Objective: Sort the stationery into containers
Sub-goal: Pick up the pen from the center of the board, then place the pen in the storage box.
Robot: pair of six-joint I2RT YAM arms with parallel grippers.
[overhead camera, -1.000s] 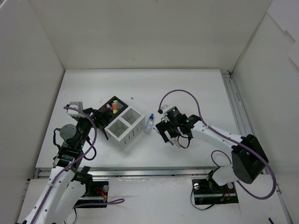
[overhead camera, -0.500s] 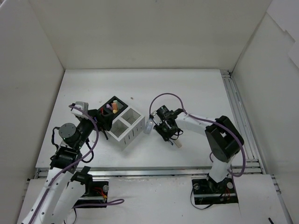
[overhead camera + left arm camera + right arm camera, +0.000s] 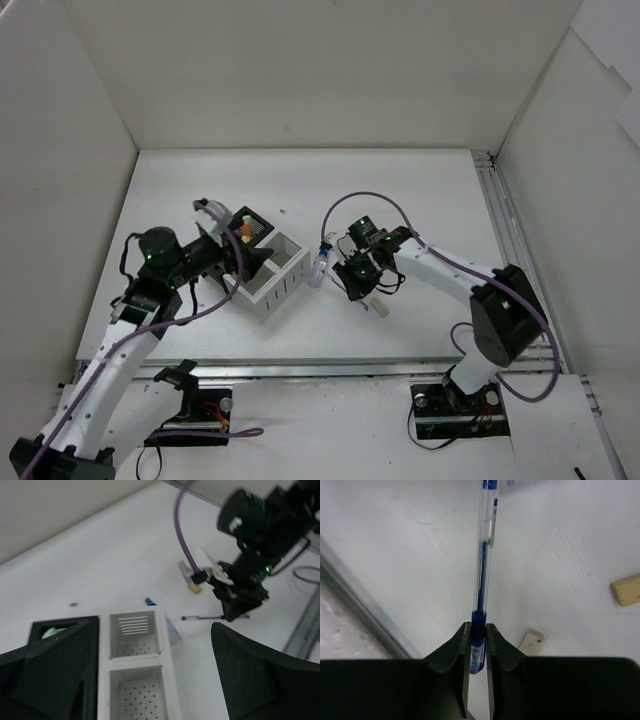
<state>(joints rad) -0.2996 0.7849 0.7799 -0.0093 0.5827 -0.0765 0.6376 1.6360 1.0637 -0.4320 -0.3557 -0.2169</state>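
Observation:
My right gripper (image 3: 478,636) is shut on a thin blue pen (image 3: 485,560), gripping its blue end just above the table. In the top view this gripper (image 3: 358,280) is right of the clear blue-capped bottle (image 3: 320,265). Two beige erasers (image 3: 626,589) (image 3: 531,640) lie beside the pen. My left gripper (image 3: 155,680) is open, hanging over the white slatted two-compartment box (image 3: 135,672), whose visible compartments hold nothing. The black box (image 3: 252,226) behind it holds pastel highlighters (image 3: 243,232). The left wrist view also shows the pen (image 3: 207,617) and the right gripper (image 3: 240,607).
White walls close in the table on the left, back and right. A metal rail (image 3: 510,240) runs along the right edge, and another lines the near edge (image 3: 320,368). A purple cable (image 3: 370,205) loops above the right arm.
My right gripper has closed on the blue pen after shifting left over it. The left arm has swung right, from beside the black box to above the white box.

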